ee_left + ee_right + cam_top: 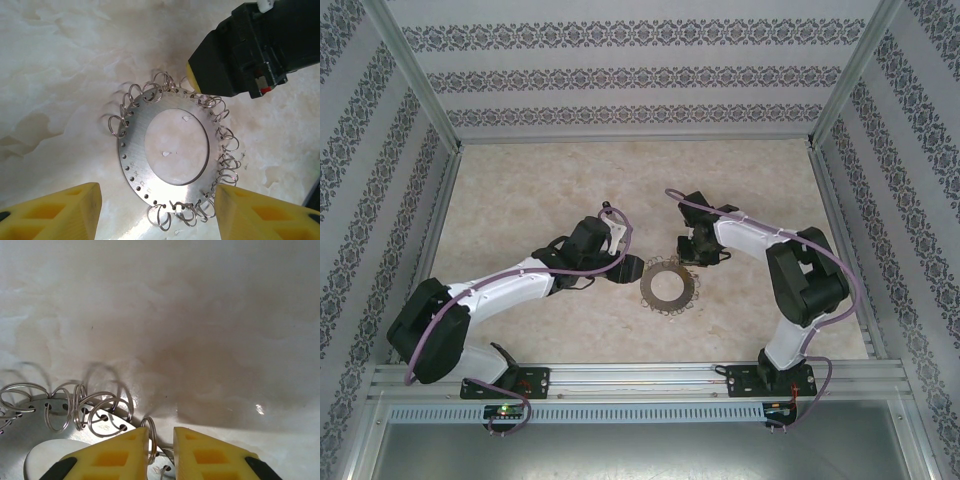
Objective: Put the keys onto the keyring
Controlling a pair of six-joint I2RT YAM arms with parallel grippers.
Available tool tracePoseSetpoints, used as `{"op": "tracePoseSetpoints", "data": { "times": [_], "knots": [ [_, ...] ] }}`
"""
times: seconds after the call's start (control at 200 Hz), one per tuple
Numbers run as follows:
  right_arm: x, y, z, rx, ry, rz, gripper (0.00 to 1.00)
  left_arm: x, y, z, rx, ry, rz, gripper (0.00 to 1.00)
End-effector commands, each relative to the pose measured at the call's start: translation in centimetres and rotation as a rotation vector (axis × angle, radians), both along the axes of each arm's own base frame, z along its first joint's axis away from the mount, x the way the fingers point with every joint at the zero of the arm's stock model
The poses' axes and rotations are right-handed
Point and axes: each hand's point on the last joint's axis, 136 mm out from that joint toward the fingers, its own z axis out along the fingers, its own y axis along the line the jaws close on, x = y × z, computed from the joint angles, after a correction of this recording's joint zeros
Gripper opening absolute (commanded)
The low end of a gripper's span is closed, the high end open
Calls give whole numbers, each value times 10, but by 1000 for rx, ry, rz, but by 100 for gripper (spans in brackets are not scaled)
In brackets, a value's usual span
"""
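Observation:
The keyring [667, 285], a flat grey metal ring with wire loops round its rim, lies flat on the marbled table. My left gripper [618, 264] hovers at its left side; in the left wrist view its yellow fingers [60, 212] stand open [157, 192], straddling the near rim of the keyring [132, 150]. My right gripper [693, 262] is down at the ring's far right rim. Its jaws [161, 435] stand narrowly apart round one upright wire loop [151, 432], which touches the left pad; a gap shows at the right pad. The keys are out of view.
Patterned walls and metal frame posts [420, 85] enclose the table on three sides. A metal rail [640, 378] with both arm bases runs along the near edge. The right arm's black gripper body [240, 55] hangs over the ring's far rim in the left wrist view.

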Motion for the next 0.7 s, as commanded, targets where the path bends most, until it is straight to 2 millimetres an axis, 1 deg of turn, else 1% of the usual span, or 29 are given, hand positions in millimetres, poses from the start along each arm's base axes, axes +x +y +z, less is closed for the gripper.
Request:
{"op": "tracePoseSetpoints", "data": {
  "times": [0.0,0.32,0.41,0.56,0.694],
  "knots": [
    [5,6,0,23,2,11,21,5,4,12,-13,-37,9,62],
    [1,9,1,35,4,19,12,3,5,14,-16,-42,11,62],
    [0,10,2,40,3,22,7,3,6,15,-18,-46,13,62],
    [0,12,10,45,-28,40,0,2,7,17,-17,-53,10,62],
    [-1,12,22,40,-80,83,0,1,10,23,-18,-73,10,62]
  ]
}}
